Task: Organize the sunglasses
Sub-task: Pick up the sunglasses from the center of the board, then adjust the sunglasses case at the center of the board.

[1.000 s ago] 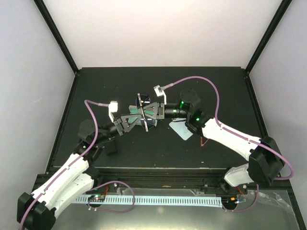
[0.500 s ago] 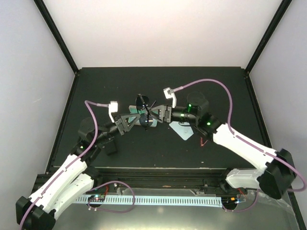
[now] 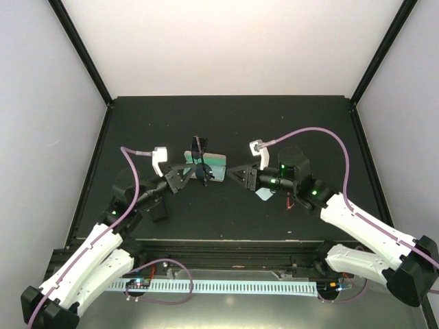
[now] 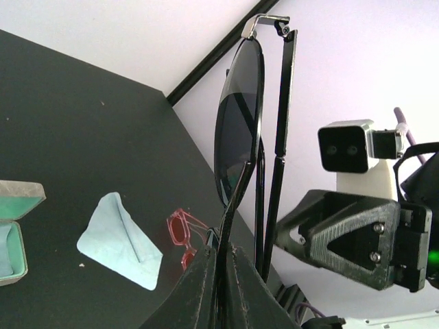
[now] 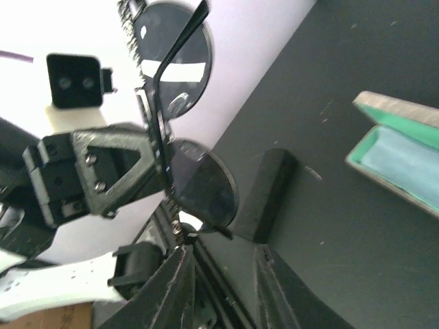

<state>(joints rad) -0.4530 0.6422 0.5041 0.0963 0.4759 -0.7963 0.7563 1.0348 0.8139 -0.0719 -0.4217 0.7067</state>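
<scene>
Our right end effector (image 5: 225, 255) is released, so the black sunglasses (image 4: 236, 130) may pivot in the clenched left end effector (image 4: 223, 259).

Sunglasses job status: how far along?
Done: one case is open, only a light blue cloth seen in it. In hand: left gripper holds the black sunglasses aloft; right gripper is open, clear of them. Left: case that pair, then the red sunglasses lying by the blue cloth.
</scene>
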